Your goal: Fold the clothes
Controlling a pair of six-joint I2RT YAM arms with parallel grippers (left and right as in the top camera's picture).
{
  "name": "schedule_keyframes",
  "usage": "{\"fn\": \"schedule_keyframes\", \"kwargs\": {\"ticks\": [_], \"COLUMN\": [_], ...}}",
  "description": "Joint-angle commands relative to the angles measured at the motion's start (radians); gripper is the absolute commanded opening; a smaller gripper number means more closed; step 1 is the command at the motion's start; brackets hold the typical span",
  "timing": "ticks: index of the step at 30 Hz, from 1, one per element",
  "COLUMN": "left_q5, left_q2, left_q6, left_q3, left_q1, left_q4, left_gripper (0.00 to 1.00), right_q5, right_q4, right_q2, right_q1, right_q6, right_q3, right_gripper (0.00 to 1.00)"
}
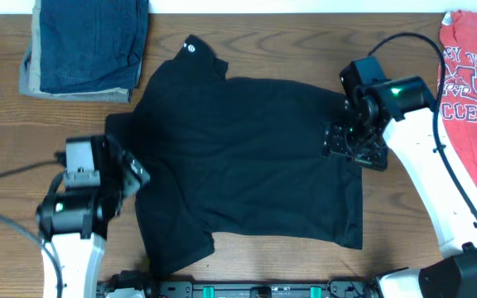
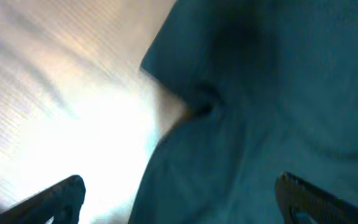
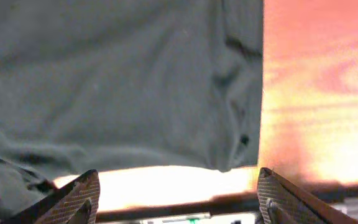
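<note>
While both sets of jaws stand apart and empty, the black soft-fabric shirt lies spread flat between them, its long axis running from the left gripper just beside one edge to the right gripper above the opposite edge (neither clearly nearer).

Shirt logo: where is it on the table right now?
In the overhead view the white round logo sits at the far tip of the black shirt, on its left side, just right of the folded denim stack.
</note>
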Motion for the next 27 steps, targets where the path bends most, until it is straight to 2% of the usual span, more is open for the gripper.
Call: {"fn": "schedule_keyframes", "kwargs": {"ticks": [1, 6, 9, 14, 22, 27], "left_q5": [0.049, 0.076, 0.156, 0.166, 0.166, 0.166], "left_q2": [-0.053, -0.066, -0.042, 0.031, 0.25, 0.401], "left_q6": [-0.034, 0.005, 0.03, 0.029, 0.057, 0.075], "left_q3": [0.002, -0.002, -0.019, -0.022, -0.027, -0.027], "left_q1": [0.005, 0.005, 0.005, 0.005, 0.005, 0.005], "left_q4": [-0.073, -0.207, -0.222, -0.179, -0.122, -0.063], "left_gripper": [0.98, 0.98, 0.98, 0.98, 0.98, 0.98], "right_q5": [0.037, 0.091, 0.09, 0.053, -0.038, -0.083], "right_q4": [-0.011, 0.029, 0.073, 0.138, 0.322, 0.371], "right_q2": [-0.029, -0.106, -0.149, -0.161, -0.161, -0.161], "right_q1": [0.035, 0.088, 0.1, 0.1, 0.098, 0.098], "right_q6": [0.047, 0.114, 0.14, 0.158, 0.177, 0.189], "right_q3": [-0.043, -0.175, -0.271, -0.402, -0.616, -0.68], "right_gripper": [0.79, 0.84, 0.92, 0.96, 0.95, 0.94]}}
